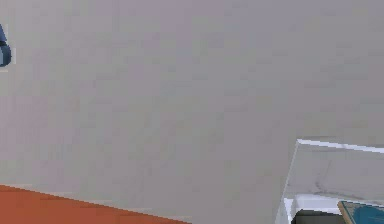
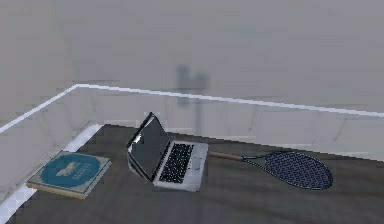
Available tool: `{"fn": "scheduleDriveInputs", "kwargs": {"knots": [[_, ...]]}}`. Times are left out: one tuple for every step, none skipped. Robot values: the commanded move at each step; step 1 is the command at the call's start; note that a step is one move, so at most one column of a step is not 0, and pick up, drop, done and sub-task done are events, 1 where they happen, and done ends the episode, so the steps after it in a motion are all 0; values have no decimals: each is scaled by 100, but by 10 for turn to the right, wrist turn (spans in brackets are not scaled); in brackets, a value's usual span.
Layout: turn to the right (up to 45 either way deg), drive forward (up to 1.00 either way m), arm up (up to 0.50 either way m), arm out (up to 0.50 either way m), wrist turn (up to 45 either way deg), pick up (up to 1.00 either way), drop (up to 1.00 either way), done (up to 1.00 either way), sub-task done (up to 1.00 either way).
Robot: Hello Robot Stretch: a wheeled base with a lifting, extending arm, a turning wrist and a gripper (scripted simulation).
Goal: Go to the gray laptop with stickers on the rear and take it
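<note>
Book [image 2: 68,174], laptop [image 2: 168,157] on dark, perhaps wooden tabletop [image 2: 262,198]

Gray laptop [image 2: 170,160], blue book [image 2: 70,173], dark racket [image 2: 300,169].

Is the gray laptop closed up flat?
No, the gray laptop sits open on the dark tabletop, its keyboard showing and screen tilted up.

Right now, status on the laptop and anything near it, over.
Gray laptop open on the dark tabletop. Racket beside it at the arm side view's right, book at its left. Nothing on top of it.
</note>
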Motion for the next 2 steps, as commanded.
{"fn": "scheduleDriveInputs", "kwargs": {"knots": [[0,0,50,0,0,0,0,0,0],[0,0,22,0,0,0,0,0,0]]}}
